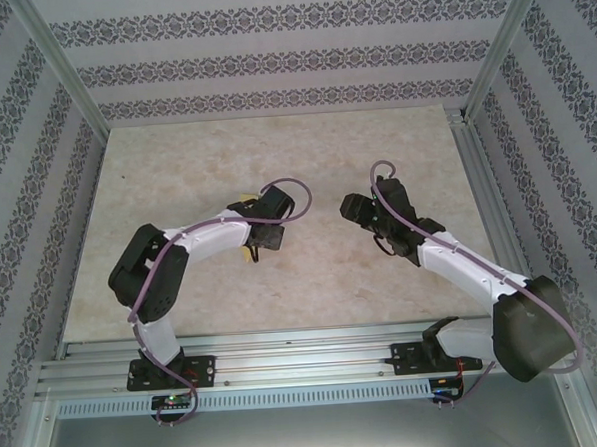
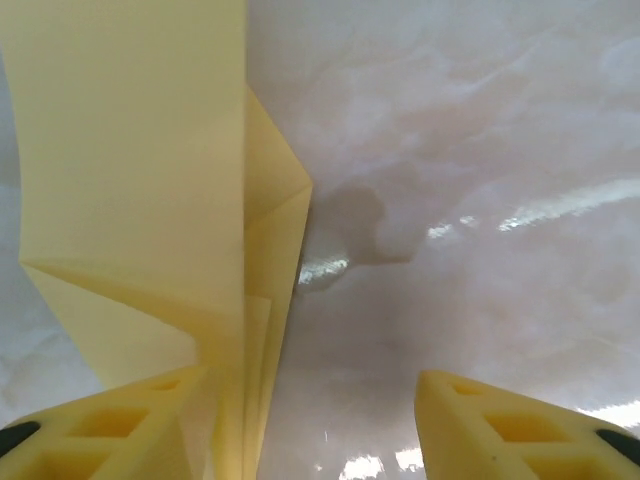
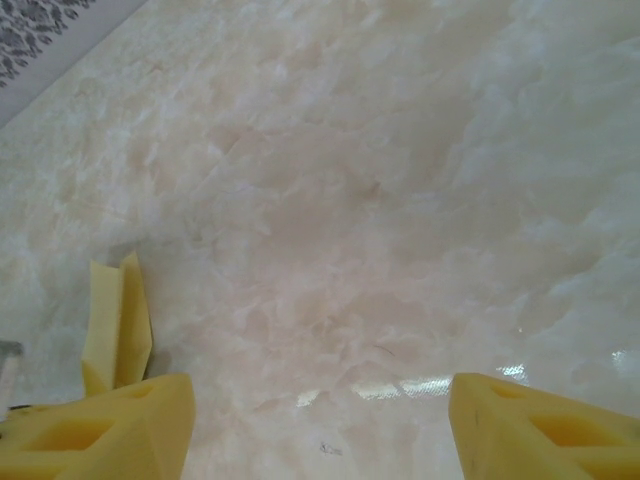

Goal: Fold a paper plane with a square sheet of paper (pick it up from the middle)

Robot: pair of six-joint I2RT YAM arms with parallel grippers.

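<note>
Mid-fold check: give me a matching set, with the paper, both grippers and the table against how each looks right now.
Things:
1. folded yellow paper
2. left gripper
3. right gripper
4. table

States:
a. marbled beige, glossy
b. jaws apart, just bare table between them
c. layered, with sharp creases
d. jaws apart, paper between them, close to one side

Pairs: 1-c, 2-d, 3-b, 4-a

The folded yellow paper [image 2: 130,150] runs past the left wrist view's top and bottom edges, ends unseen.
</note>
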